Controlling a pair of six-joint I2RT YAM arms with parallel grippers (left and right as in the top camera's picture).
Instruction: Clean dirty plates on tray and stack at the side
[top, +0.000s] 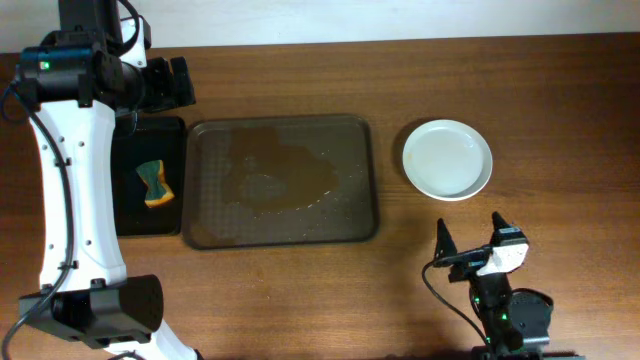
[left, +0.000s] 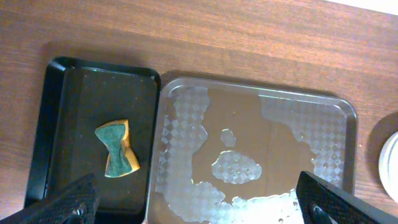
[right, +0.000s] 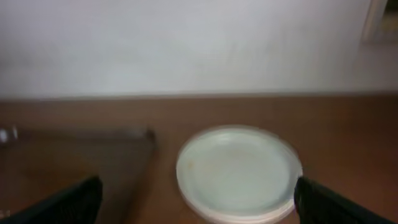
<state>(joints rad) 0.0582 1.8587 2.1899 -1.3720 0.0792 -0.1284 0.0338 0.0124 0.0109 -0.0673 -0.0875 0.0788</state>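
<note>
The large dark brown tray (top: 280, 180) sits mid-table, wet and with no plates on it; it also shows in the left wrist view (left: 261, 149). The white plates (top: 447, 159) stand in a stack on the table right of the tray, also seen in the right wrist view (right: 239, 171). My left gripper (top: 170, 82) is open and empty, high above the tray's far left; its fingertips frame the left wrist view (left: 199, 208). My right gripper (top: 470, 240) is open and empty near the front edge, below the plate stack (right: 196, 199).
A smaller black tray (top: 150, 178) lies left of the brown tray and holds a green-and-yellow sponge (top: 155, 183), also seen in the left wrist view (left: 117, 148). Puddles of water cover the brown tray's floor (left: 236, 168).
</note>
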